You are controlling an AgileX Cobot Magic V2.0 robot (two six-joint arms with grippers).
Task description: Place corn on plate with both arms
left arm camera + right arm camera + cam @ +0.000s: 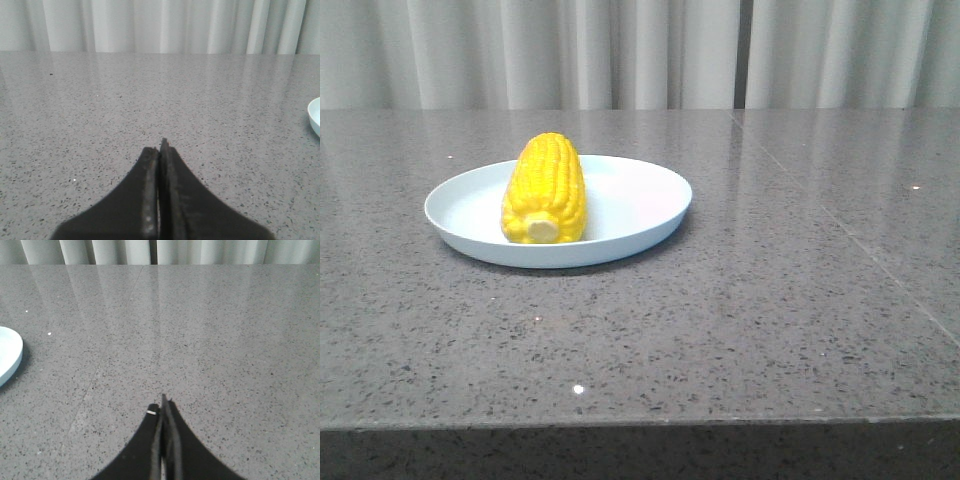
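Up close, the left gripper [160, 150] had its two black pointed fingers pressed flat together with nothing between them, hanging well above bare speckled grey table [100, 110]. The right gripper [163, 407] was likewise closed and empty, its fingertips meeting in a thin seam above the same stone surface, with a small pale mark beside one tip. Neither gripper touched the corn or the plate.

Only a sliver of the plate [315, 115] showed at the edge of the left wrist view, and a slightly larger arc of its pale rim at the edge of the right wrist view; the corn was not visible in either. The front view showed what the wrist views did not: the corn [545, 188] lay inside the round pale blue-white plate, towards its left half, lengthwise front to back with its tan stub end facing the camera. The plate sat left of the table's middle, well apart from the front edge. Nothing else stood on the table near it. Grey pleated curtains [640, 50] hung behind the far edge. Neither gripper appeared in the front view.
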